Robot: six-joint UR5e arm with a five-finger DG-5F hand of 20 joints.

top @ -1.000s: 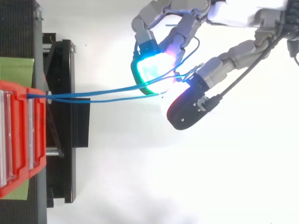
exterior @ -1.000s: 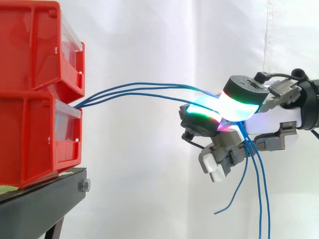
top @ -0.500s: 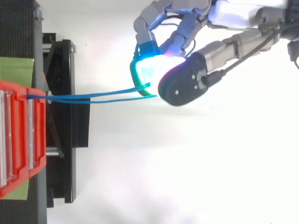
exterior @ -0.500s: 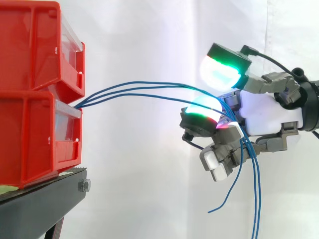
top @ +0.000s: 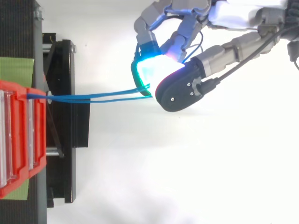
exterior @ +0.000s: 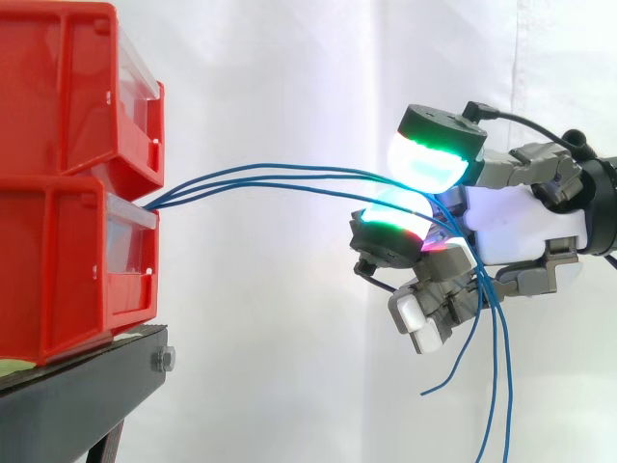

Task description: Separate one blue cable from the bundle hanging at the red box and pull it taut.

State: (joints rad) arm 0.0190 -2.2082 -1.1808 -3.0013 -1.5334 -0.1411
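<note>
So the hand [exterior: 511, 231] has its fingers curled loosely round the whole bunch of blue cables [exterior: 280, 174]. The thumb pad [exterior: 424, 159] sits just above them, not clamped down as far as I can see. The cables run slack from the lower red box [exterior: 67, 260] and dangle past the palm. I'd let all but one slip out, pinch that one firmly, then pull straight away from the box.
</note>
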